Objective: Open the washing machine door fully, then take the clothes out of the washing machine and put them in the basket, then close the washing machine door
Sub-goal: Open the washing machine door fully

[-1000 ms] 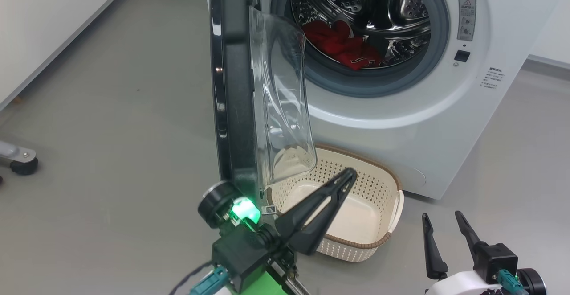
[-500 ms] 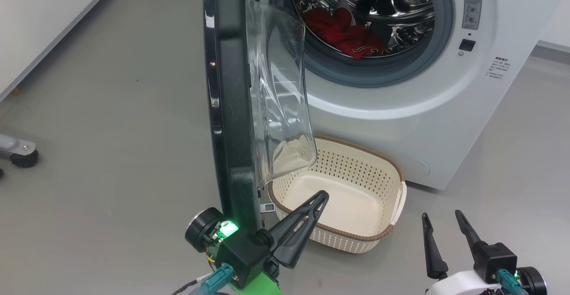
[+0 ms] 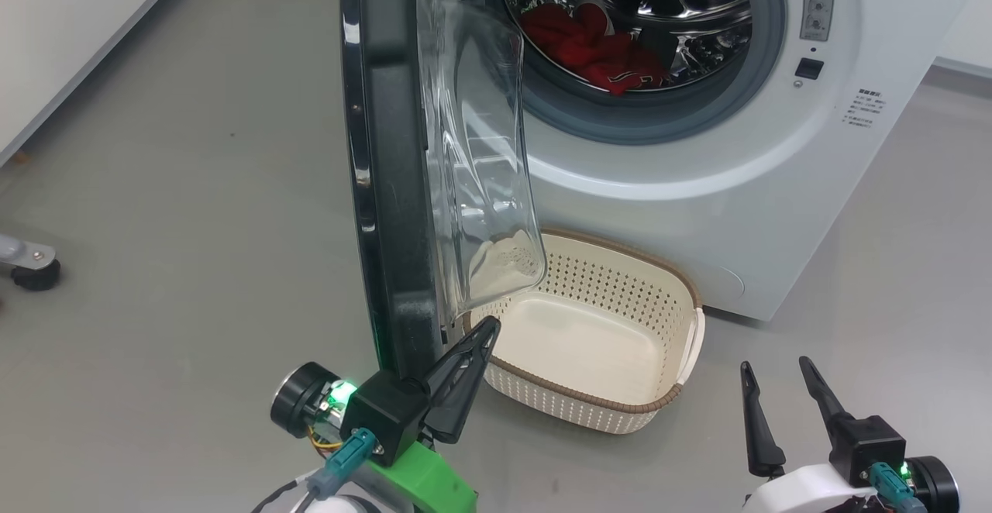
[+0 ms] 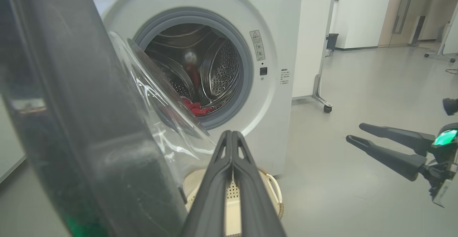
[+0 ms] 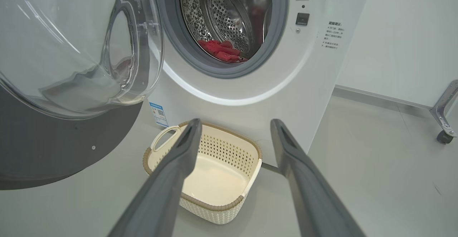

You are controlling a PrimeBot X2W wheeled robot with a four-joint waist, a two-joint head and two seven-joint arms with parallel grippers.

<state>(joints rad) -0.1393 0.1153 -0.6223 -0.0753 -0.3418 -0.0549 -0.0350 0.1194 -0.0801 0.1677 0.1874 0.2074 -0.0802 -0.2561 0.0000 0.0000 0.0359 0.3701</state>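
Pointing up-right at lower centre, left gripper (image 3: 489, 328) is held pinched together, drawn back off the basket (image 3: 604, 418); right gripper (image 3: 775, 363) spread apart.

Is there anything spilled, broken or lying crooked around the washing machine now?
Nothing stands out. The washing machine door is open and looks whole, the clothes lie inside the drum, and the basket stands upright and empty on the floor before the washing machine. No spill shows.

Black door (image 3: 387, 187) open, red clothes (image 3: 597, 52) inside white washing machine (image 3: 775, 187), cream basket (image 3: 604, 420) below.
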